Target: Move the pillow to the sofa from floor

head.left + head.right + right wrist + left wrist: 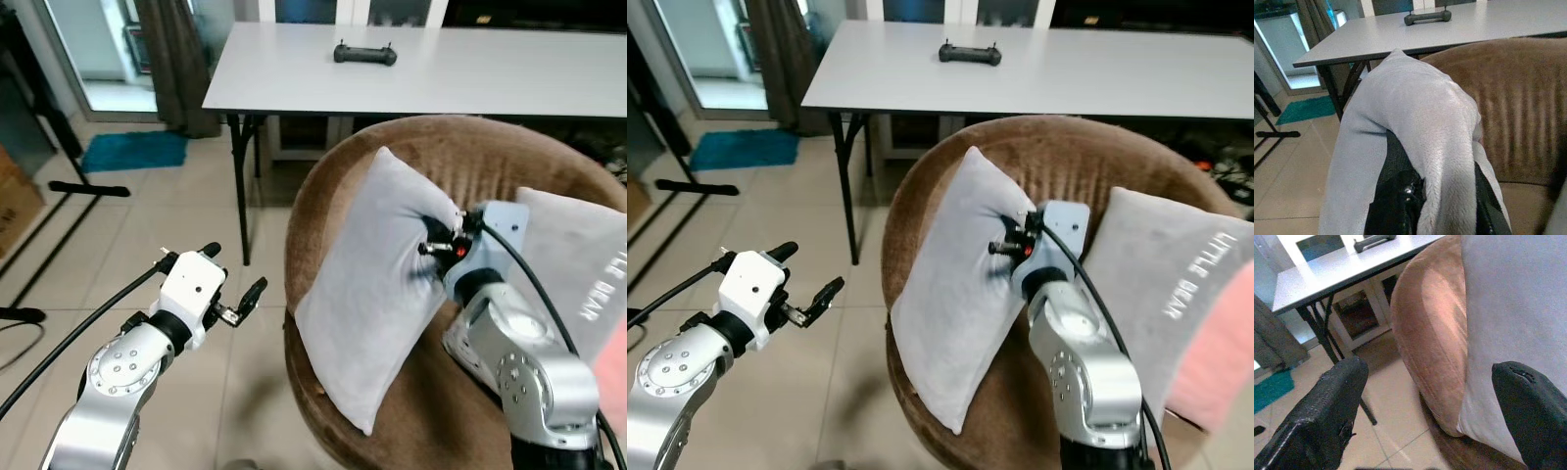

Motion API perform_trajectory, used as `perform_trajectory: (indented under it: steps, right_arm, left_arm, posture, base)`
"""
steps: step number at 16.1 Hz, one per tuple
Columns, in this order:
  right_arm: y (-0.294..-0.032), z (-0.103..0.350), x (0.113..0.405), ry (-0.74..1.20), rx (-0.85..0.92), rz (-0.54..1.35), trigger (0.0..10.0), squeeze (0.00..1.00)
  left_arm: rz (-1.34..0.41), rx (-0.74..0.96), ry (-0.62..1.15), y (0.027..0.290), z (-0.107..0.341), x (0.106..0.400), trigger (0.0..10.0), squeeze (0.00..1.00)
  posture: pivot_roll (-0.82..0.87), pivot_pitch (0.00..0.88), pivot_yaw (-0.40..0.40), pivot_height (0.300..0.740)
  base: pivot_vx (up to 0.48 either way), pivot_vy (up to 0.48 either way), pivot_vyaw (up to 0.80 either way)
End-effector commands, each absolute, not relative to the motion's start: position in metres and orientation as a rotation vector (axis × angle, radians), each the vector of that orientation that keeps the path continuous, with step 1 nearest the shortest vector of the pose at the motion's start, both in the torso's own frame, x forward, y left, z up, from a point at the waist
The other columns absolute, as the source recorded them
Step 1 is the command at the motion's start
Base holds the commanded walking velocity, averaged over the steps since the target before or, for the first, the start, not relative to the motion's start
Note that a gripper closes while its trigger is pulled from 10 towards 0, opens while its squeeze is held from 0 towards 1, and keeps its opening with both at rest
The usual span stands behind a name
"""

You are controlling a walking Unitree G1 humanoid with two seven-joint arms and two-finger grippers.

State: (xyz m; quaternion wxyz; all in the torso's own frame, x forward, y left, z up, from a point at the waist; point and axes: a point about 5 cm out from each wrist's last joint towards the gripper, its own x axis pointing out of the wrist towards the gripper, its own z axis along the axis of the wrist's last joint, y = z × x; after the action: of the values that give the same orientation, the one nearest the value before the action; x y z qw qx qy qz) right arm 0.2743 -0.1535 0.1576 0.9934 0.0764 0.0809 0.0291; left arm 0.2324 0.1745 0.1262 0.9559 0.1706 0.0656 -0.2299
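Pillow [372,294] stands on the brown sofa [323,196], frame centre, pinched by the right gripper [436,245]; release seems next. Left gripper [235,284] hangs spread, empty.

Beige floor tiles [118,245] are spreading across the room and catching soft daylight. A long white surface [490,73] on black legs is standing at the back, carrying a dark controller [364,54]. A brown curtain [176,59] is hanging to its left beside a glass door [93,44], and a teal mat [135,151] is lying on the tiles nearby. A black stand leg [88,188] is stretching across the floor.
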Motion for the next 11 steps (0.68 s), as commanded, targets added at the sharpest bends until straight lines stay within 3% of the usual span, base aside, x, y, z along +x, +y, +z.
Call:
perform_trajectory:
  steps: [1,5,9,10,11]
  right_arm:
    - [-0.163,0.165,0.279,0.121,0.136,0.023,10.0,0.00]
    - [-0.188,0.143,0.331,0.191,0.010,-0.024,10.0,0.00]
    - [-0.205,0.137,0.377,0.185,0.071,0.028,10.0,0.00]
    - [-0.206,0.138,0.383,0.185,0.010,0.027,10.0,0.87]
    - [-0.208,0.139,0.384,0.190,-0.022,0.021,10.0,1.00]
  left_arm:
    - [-0.481,0.346,0.120,0.172,0.128,0.231,10.0,0.01]
    - [-0.690,0.315,0.169,0.155,0.121,0.226,10.0,0.02]
    - [-0.856,0.317,0.182,0.146,0.124,0.231,10.0,0.01]
    - [-0.877,0.324,0.182,0.144,0.125,0.232,10.0,0.01]
    - [-0.886,0.328,0.183,0.144,0.125,0.233,10.0,0.01]
  posture:
    - [0.07,0.000,-0.042,0.740]
    - [0.08,0.000,-0.051,0.740]
    - [0.09,0.000,-0.021,0.740]
    - [0.10,0.000,-0.020,0.740]
    - [0.10,0.000,-0.020,0.740]
  base:
    - [0.000,0.000,0.00]
    - [0.000,0.000,0.00]
    - [0.000,0.000,0.00]
    - [0.000,0.000,0.00]
    - [0.000,0.000,0.00]
